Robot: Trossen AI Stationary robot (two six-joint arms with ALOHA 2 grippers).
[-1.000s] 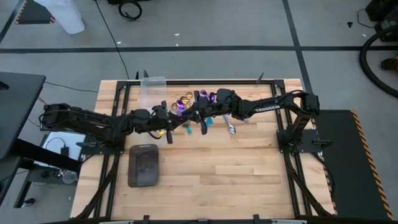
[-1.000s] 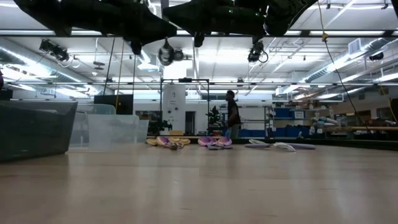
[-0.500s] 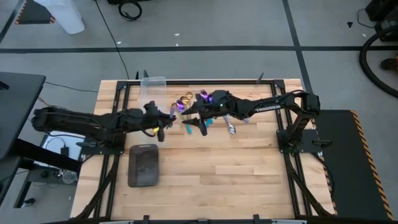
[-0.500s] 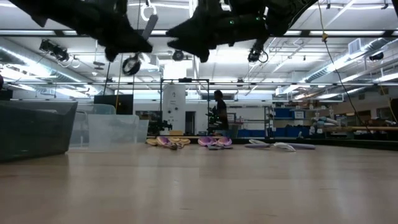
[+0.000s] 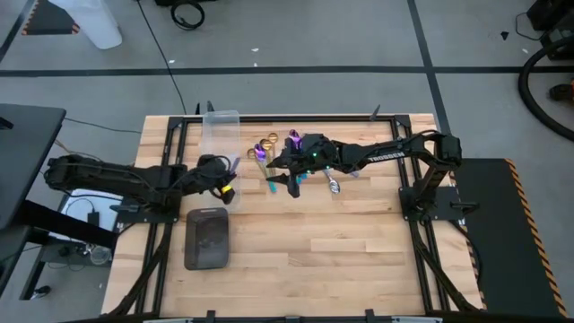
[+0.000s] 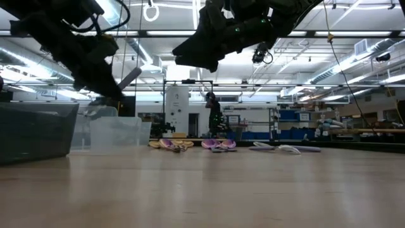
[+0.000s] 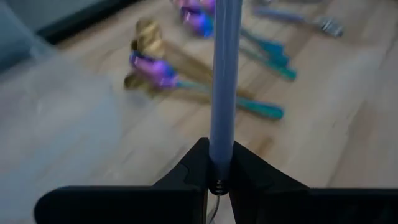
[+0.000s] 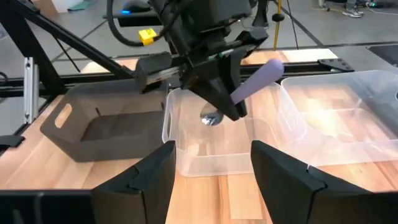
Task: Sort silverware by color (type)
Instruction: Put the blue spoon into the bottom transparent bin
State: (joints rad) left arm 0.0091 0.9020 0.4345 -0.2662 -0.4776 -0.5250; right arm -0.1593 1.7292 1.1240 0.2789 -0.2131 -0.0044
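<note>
My left gripper is shut on a silver spoon and holds it in the air over the table's left half, above the clear bin. My right gripper hangs open just right of it, nothing between its fingers. The other silverware lies flat on the wood at the far middle: gold spoons, purple spoons with teal handles and a silver one. My left gripper pinches the spoon between its two fingers, close to the bowl, which pokes out under them. The long handle sticks out ahead of the fingers, rising at a slant. The spoon is lifted clear of the table.
The clear bin stands at the table's far edge and the grey tray lies nearer the front, both on the left. The near half of the table is bare wood. A person shows far off in the room.
The two grippers were together over the table's middle. My right gripper has opened and tipped down a little. My left gripper has drawn back toward the table's left edge with the spoon, sinking and tipping down, so the handle now slants up.
</note>
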